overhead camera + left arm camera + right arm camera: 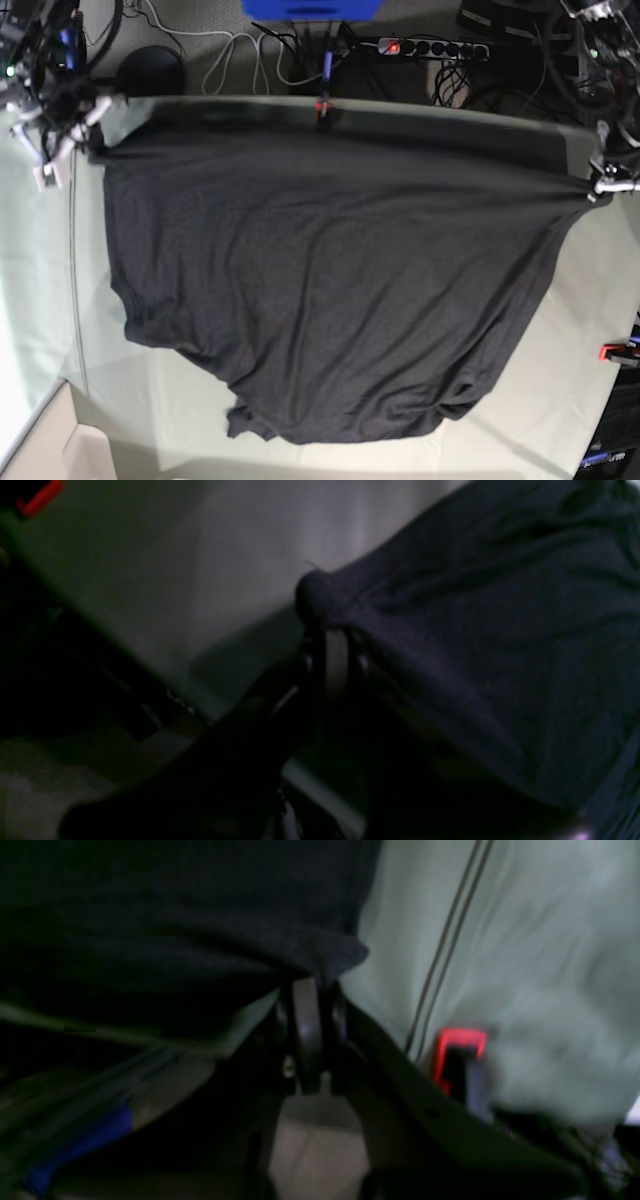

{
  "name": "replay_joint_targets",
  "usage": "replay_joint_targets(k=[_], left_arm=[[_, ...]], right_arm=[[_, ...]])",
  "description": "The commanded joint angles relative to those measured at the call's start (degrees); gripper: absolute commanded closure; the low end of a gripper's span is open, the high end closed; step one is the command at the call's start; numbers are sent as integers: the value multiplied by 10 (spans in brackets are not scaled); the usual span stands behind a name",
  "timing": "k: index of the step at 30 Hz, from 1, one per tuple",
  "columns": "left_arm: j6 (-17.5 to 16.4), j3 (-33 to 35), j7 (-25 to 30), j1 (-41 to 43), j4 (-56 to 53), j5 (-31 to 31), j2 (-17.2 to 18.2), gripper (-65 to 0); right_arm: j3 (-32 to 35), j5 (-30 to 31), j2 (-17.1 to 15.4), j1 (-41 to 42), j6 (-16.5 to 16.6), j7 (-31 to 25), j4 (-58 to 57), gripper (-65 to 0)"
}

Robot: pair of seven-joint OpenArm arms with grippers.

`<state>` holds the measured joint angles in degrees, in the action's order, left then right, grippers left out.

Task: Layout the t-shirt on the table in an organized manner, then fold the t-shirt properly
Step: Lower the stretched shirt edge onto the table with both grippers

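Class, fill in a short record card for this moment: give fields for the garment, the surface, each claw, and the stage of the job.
garment: t-shirt, dark, stretched wide between two held corners, lower edge bunched
surface: table, pale green cloth cover
left claw: shut on a t-shirt corner
right claw: shut on a t-shirt corner
edge fitting: red clamp
stage: being spread out, not yet folded

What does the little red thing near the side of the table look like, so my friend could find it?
Start at the wide pale green table with the big dark t-shirt spread over it. Follow the table's right side in the base view, past the shirt's hem, to the edge. The small red clamp sits there, the only bright red spot on that side.
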<state>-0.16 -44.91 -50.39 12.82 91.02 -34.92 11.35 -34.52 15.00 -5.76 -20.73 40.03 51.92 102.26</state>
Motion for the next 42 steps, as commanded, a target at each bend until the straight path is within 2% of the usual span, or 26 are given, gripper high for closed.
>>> replay_joint_targets(k=[1,5,18,22,26,34,41,42], left_arm=[[-1,-2,10,-16,9,-4,10,-1],[-1,-1,9,-35,14,-4,11,-1],[-1,-2,13,-35,-17,-4,14,-1],[-1,-1,10,-73,-25,-4,15,-1],[-1,4,9,-117,-32,-4,14,-1],[4,70,14,-202,-103,-4,16,-1],[4,71,15,-253,-170,-4,16,-1],[4,71,15,-259,-177,-4,16,-1]], right_arm=[[-2,4,-13,12,0,-10,8,0],[1,4,-16,41,0,-9,9,0],[1,4,-34,44,0,-9,8,0],[5,3,-40,62,0,-10,6,0],[5,3,-43,104,0,-10,-30,0],[48,3,-78,197,0,-11,-160,0],[78,3,-104,255,0,-13,-240,0],[82,3,-107,264,0,-13,-253,-17]])
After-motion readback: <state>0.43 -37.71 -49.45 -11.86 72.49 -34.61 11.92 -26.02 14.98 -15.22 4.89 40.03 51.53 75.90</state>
